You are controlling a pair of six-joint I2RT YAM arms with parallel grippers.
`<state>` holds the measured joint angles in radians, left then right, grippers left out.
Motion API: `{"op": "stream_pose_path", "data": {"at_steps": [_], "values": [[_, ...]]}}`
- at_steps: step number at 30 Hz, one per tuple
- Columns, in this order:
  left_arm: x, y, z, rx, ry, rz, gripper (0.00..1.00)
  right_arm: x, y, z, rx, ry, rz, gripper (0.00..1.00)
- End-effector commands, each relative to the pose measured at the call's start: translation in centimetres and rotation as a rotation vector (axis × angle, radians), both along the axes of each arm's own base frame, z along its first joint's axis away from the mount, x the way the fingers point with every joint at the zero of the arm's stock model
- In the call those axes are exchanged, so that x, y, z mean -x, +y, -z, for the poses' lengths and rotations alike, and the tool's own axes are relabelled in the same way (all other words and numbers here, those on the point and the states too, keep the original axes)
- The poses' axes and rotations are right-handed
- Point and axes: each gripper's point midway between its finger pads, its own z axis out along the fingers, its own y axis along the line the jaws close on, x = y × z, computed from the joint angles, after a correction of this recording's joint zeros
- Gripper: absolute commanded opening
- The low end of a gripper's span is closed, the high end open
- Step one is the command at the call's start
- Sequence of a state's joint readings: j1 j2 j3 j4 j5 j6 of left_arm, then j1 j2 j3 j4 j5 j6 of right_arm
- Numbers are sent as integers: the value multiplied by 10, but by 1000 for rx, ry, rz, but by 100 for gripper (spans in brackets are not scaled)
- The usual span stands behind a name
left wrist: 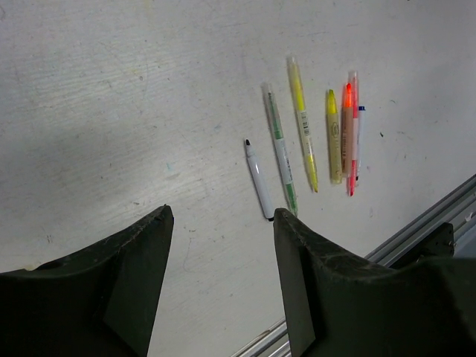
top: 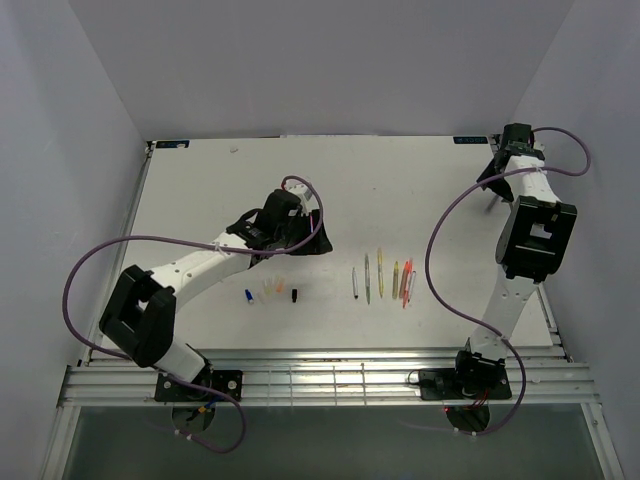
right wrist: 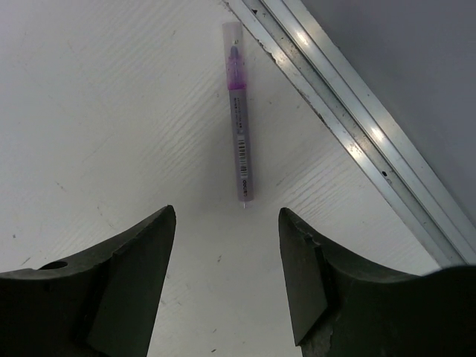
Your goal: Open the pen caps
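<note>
Top external: abt 5 loose pen caps (top: 295, 295), abt 7 pens (top: 367, 278) nearby

You can read nothing here: the purple pen (right wrist: 239, 111) carries a barcode and fine print, both too small to make out.

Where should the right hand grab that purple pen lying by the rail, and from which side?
Grip the purple pen on its labelled barrel, short of the clear cap, coming straight down from above. It lies flat on the table, pointing away from the right hand, so the open fingers would likely close across its thin width. The rail sits apart to one side.
</note>
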<state>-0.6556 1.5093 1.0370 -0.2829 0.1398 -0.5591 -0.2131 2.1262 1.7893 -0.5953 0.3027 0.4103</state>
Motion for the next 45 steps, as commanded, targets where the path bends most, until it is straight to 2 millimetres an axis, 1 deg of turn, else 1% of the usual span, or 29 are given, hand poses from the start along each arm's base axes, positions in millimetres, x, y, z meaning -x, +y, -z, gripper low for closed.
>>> {"op": "stream_pose_path", "data": {"at_steps": [1, 5, 7, 9, 10, 14, 18, 20, 21, 24, 25, 28, 35, 40, 45], "values": [[-5, -3, -7, 21, -21, 23, 67, -15, -15, -25, 78, -73, 15, 63], [-9, -4, -6, 26, -22, 26, 67, -11, -13, -19, 83, -65, 26, 61], [-10, -5, -2, 28, -5, 29, 67, -5, -15, -13, 95, -49, 37, 61], [-10, -5, -1, 30, 3, 30, 67, -4, -17, -8, 103, -39, 39, 61], [-10, -5, 0, 31, 4, 31, 67, -5, -17, -8, 105, -38, 35, 61], [-8, -3, 4, 33, 12, 32, 67, -5, -17, 2, 98, -25, 33, 61], [-9, 0, 8, 29, 24, 29, 67, -7, -14, 16, 83, -14, 25, 60], [-9, 1, 8, 30, 24, 29, 67, -11, -12, 20, 69, -20, 17, 57], [-10, 2, 9, 30, 26, 28, 68, -12, -12, 25, 64, -12, 16, 57], [-12, 3, 10, 33, 31, 24, 68, -14, -10, 33, 46, -7, 15, 55], [-14, 4, 12, 36, 39, 23, 68, -16, -9, 37, 37, -5, 9, 53], [-15, 5, 14, 37, 47, 22, 68, -17, -8, 42, 32, 4, 7, 51], [-20, 9, 18, 31, 56, 18, 68, -4, -9, 59, -7, 39, 21, 48], [-27, 18, 18, 27, 60, 0, 68, 2, -7, 68, -32, 52, 15, 37], [-31, 19, 15, 41, 68, -1, 68, 9, -7, 74, -50, 67, 22, 30]]}}
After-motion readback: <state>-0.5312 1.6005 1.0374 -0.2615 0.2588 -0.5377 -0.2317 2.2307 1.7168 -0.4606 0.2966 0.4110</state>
